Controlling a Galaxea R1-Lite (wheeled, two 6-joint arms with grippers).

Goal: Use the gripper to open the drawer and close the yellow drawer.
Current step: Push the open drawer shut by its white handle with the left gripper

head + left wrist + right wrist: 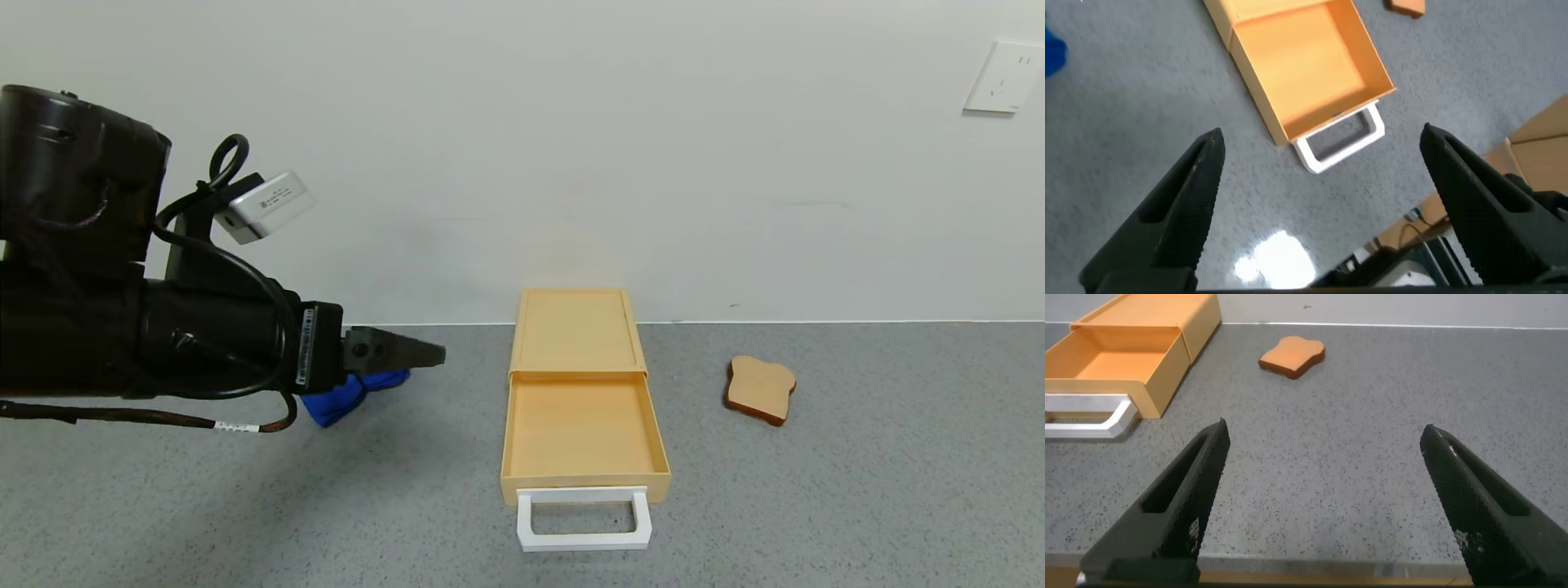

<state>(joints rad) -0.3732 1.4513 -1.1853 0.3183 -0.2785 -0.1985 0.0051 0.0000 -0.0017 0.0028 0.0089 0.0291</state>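
Left claw raised left of pulled-out drawer, fingers spread; right claw spread low.

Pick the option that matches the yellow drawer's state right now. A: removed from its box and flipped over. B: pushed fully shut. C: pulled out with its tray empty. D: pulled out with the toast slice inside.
C: the drawer sits pulled out of its box with nothing in the tray, while the toast slice lies apart on the counter.

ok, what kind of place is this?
Probably a lab test bench: grey speckled tabletop against a plain white wall with a socket, and staged props, a yellow drawer and fake toast.
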